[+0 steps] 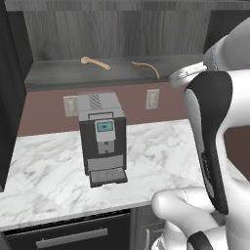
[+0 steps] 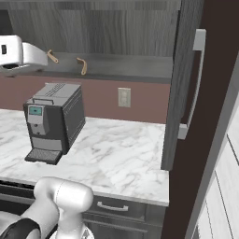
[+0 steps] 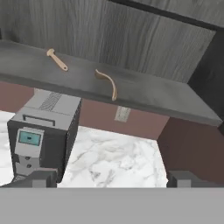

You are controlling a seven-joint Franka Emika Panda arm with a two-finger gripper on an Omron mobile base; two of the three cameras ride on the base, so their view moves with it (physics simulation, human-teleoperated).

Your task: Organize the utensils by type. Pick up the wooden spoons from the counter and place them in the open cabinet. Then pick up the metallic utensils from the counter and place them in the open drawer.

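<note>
Two tan wooden spoons lie on the shelf of the open cabinet (image 3: 153,94): one to the left (image 3: 57,59) (image 1: 95,62) (image 2: 52,57), one with a curved handle nearer the middle (image 3: 109,81) (image 1: 145,67) (image 2: 82,65). My gripper (image 3: 113,179) is open and empty, held up in front of the shelf and a little back from it, above the white marble counter (image 3: 113,162) (image 1: 161,151) (image 2: 116,158). The metallic utensils and the open drawer are out of view.
A dark coffee machine (image 1: 101,136) (image 2: 53,121) (image 3: 43,131) stands on the counter under the shelf. The tall cabinet door (image 2: 186,84) with a long grey handle stands open on the right. A wall outlet (image 2: 123,97) sits behind the counter.
</note>
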